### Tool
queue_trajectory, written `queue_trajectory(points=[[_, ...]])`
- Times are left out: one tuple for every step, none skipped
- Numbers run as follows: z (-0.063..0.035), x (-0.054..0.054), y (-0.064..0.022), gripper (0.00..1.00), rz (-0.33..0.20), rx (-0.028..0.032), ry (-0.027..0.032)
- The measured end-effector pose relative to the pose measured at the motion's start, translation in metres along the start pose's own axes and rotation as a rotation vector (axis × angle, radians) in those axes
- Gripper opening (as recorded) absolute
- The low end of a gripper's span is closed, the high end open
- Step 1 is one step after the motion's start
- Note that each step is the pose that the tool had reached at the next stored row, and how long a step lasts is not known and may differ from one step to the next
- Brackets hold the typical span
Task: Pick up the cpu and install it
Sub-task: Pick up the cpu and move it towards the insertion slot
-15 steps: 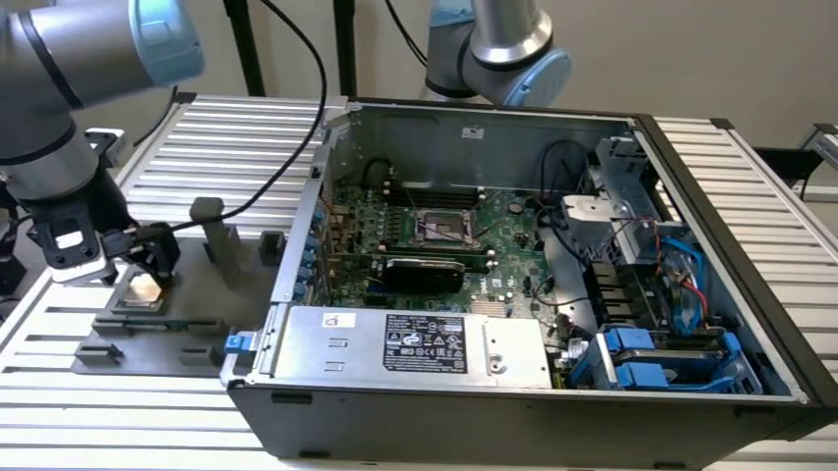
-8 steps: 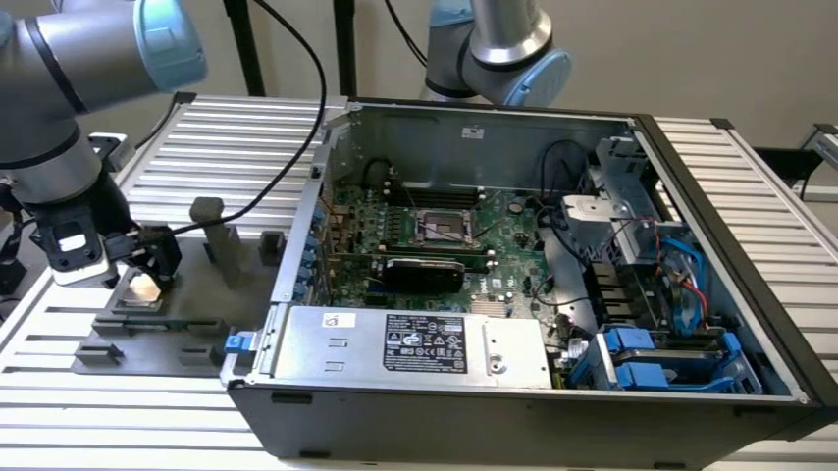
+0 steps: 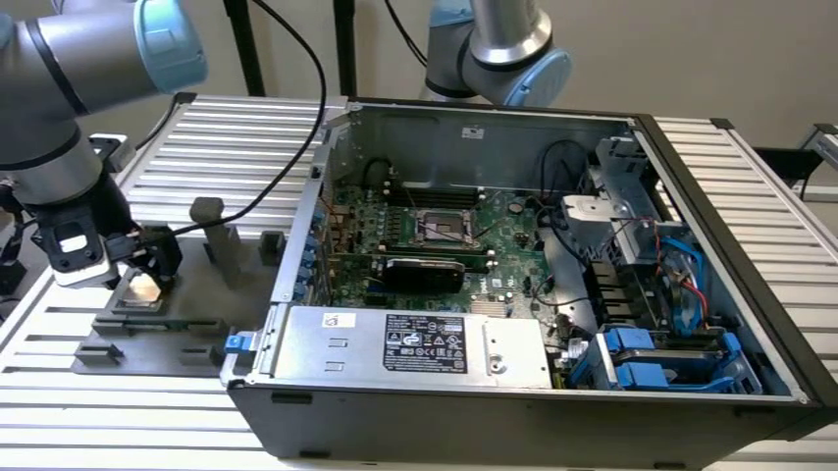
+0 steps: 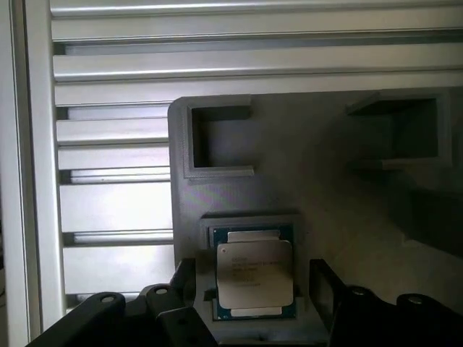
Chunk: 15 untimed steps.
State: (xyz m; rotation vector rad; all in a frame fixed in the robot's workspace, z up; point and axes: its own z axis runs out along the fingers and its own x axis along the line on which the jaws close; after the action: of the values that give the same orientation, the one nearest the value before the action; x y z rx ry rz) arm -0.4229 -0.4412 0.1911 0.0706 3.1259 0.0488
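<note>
Grey plastic holder (image 4: 239, 195), flat with moulded pockets, lies on a slatted aluminium table (image 3: 131, 422). It sits beside an open black computer case (image 3: 524, 432), toward the exterior view's left. The cpu (image 4: 255, 271), a small flat square chip with a pale silvery metal top and a green edge, rests flat in a shallow square recess of that holder. The robot's black gripper (image 4: 253, 278) hangs directly over it. Its 2 fingers (image 4: 324, 285) stand spread wide, 1 on each side of the chip, apart from it and gripping nothing. Inside the case, well apart from the holder, a green motherboard (image 3: 504, 245) carries a dark metal-framed socket (image 3: 445, 228).

Several things could go wrong from here. The chip is thin and sits low in its recess, so the fingers could land on the raised rim and close on plastic instead of the chip's edges. If the gripper is off centre, 1 finger would meet the chip first and shove or tilt it. A light pinch on such narrow edges could also let it slip or hang crooked, making it unsafe to seat in the socket.
</note>
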Motion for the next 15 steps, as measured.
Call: queue_trajectory(points=[[0.0003,0.0,0.0001,0.73,-0.001,0.0003,-0.0008],[0.0006,-0.0001,0.0003,0.73,-0.002,0.0007,-0.0015],[0.0009,-0.0001,0.0004,0.73,-0.003,0.0015,-0.002],[0.0011,0.0,0.0005,0.73,-0.004,0.0024,-0.0024],[0.0014,-0.0001,0.0007,0.73,-0.006,0.0032,-0.0029],[0.0017,-0.0003,0.0008,0.73,-0.006,0.0036,-0.0033],[0.0021,-0.0004,0.001,0.73,-0.007,0.004,-0.0037],[0.0025,-0.0005,0.0012,0.73,-0.008,0.0042,-0.0041],[0.0029,-0.0006,0.0015,0.73,-0.008,0.0043,-0.0045],[0.0034,-0.0007,0.0018,0.73,-0.009,0.0044,-0.005],[0.0039,-0.0008,0.002,0.73,-0.009,0.0045,-0.0054],[0.0043,-0.0008,0.0021,0.73,-0.01,0.0048,-0.0057],[0.0046,-0.0008,0.0023,0.73,-0.01,0.0051,-0.0059],[0.0049,-0.0009,0.0025,0.73,-0.011,0.0054,-0.0061],[0.0052,-0.0009,0.0028,0.73,-0.011,0.0056,-0.0063]])
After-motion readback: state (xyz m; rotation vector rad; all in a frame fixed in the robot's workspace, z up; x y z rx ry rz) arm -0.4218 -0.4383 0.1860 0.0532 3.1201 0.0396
